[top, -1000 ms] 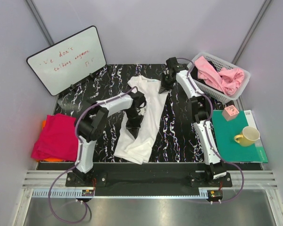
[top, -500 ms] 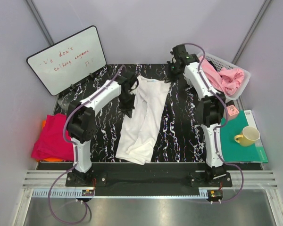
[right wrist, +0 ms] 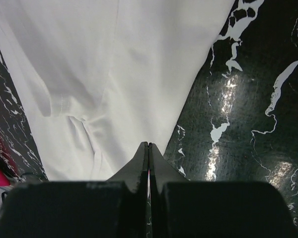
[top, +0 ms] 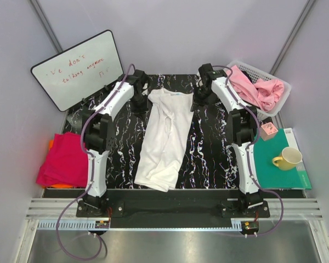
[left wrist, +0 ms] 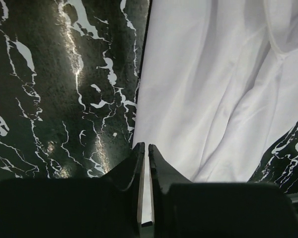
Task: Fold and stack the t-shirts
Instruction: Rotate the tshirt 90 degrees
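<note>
A white t-shirt [top: 164, 137] lies lengthwise on the black marble table [top: 208, 153], collar end far, loosely creased. My left gripper [top: 140, 102] is at its far left corner, jaws nearly closed with nothing between them. My right gripper [top: 196, 98] is at its far right corner, jaws shut with their tips above the edge of the shirt [right wrist: 139, 59]. A folded magenta-red t-shirt [top: 63, 159] lies at the table's left on an orange one [top: 51, 144]. Pink t-shirts [top: 257, 87] sit crumpled in the basket.
A white mesh basket [top: 277, 107] stands at the far right. A teal mat [top: 271, 170] at the right holds a yellow mug [top: 288, 158] and a small pink block [top: 268, 130]. A whiteboard [top: 77, 68] leans at the far left.
My left gripper moved from the shirt's middle to its far left corner. My right gripper rose above the far right corner. The shirt's top now lies straighter and narrower.
</note>
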You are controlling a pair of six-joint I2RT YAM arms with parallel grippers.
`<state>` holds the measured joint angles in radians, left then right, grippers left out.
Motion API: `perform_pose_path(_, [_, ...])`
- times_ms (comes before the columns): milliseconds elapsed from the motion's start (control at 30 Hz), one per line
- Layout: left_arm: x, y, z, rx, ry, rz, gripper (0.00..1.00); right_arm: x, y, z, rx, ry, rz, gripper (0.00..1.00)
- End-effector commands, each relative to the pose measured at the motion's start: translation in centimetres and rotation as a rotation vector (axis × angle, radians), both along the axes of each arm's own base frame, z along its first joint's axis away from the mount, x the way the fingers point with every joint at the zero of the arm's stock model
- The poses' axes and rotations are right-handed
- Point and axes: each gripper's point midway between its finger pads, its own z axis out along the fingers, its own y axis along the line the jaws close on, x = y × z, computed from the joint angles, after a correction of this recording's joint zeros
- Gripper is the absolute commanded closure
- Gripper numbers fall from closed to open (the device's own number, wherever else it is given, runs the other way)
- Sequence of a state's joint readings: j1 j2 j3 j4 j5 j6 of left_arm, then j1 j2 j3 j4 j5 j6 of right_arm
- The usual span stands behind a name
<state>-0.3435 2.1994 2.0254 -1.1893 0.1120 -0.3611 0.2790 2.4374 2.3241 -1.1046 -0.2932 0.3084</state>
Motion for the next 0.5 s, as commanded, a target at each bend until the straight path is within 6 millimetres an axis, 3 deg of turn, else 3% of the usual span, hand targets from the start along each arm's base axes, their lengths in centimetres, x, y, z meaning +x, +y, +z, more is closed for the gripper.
perform_pose_path(0, [-0.2,0.9,0.5,0.009,-0.009,-0.02,0.9,-0.1,0.6,2.5,0.028,-0.025,0.025,1.0])
perform_pose_path(200, [-0.2,1.5,-0.3,0.009,0.009,-0.026,0.9,-1.1,1.6,-0.7,0.047,0.075,0.044,1.0])
perform_pose_path(367, [0.6,1.0,0.4,-0.023,-0.018,-0.036,0.92,-1.4,1.6,-4.1,0.024,0.146,0.041,1.0])
perform_pose_path(467, [0.8,1.0,1.2,-0.032,-0.042,-0.041,0.97,-1.1,1.5,-4.9,0.01,0.149,0.037,1.0])
